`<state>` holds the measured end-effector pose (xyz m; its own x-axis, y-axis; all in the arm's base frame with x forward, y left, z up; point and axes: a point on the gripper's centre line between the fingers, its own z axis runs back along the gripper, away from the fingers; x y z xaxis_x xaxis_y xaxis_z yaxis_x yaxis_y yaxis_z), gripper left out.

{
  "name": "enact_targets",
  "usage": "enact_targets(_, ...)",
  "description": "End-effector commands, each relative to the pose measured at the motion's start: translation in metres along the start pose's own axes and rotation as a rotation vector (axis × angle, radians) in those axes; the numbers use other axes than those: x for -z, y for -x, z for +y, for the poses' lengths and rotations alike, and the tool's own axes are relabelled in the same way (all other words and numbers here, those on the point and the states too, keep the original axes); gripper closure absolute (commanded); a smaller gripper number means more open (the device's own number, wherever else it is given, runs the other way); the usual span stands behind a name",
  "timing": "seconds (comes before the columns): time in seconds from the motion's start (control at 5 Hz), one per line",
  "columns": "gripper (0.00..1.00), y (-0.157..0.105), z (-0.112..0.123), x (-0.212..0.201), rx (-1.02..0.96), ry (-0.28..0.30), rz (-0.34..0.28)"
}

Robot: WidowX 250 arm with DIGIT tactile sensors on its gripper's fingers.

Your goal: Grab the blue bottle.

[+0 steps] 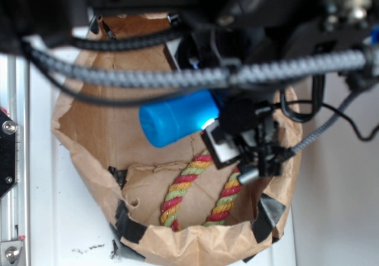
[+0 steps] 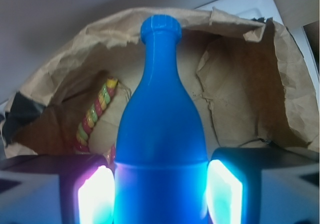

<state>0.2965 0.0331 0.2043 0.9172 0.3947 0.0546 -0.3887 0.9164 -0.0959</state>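
Gripper closed on the blue bottle, held above the bag.

In the wrist view the gripper (image 2: 160,191) has its two glowing pads (image 2: 95,196) pressed flat against either side of the blue bottle (image 2: 160,134) — low on its body, with the neck pointing away from the camera. In the exterior view the black arm reaches in from the top right, cables draped across it, and the gripper (image 1: 216,121) grasps one end of the bottle — which lies roughly level, base toward the left.
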Motion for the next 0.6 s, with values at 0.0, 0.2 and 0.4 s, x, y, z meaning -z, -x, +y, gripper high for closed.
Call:
enact_targets(0.0,1.00,0.0241,0.0232,-0.0238,0.099,0.022,-0.134)
enact_targets(0.2,1.00,0.0340,0.0260,-0.0236,0.120,0.014,-0.157)
enact_targets(0.4,1.00,0.0289,0.0256,-0.0203,0.098,-0.007,-0.148)
